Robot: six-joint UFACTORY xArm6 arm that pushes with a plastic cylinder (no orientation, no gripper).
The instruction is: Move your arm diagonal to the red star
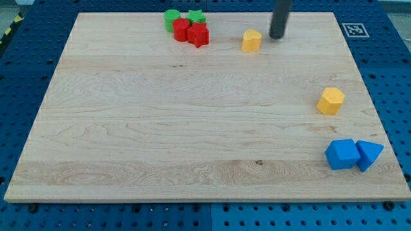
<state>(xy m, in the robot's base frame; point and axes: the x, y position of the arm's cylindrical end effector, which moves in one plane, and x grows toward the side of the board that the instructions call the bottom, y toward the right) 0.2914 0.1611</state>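
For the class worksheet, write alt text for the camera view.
My tip rests near the wooden board's top edge, right of a yellow block; the red star sits further left among red and green blocks.

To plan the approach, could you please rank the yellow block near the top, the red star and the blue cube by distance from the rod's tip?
From my tip:
1. Yellow block, just left.
2. Red star, farther left.
3. Blue cube, bottom right.

Single view, high and angled down, facing the whole wooden board (192,128), moderately near
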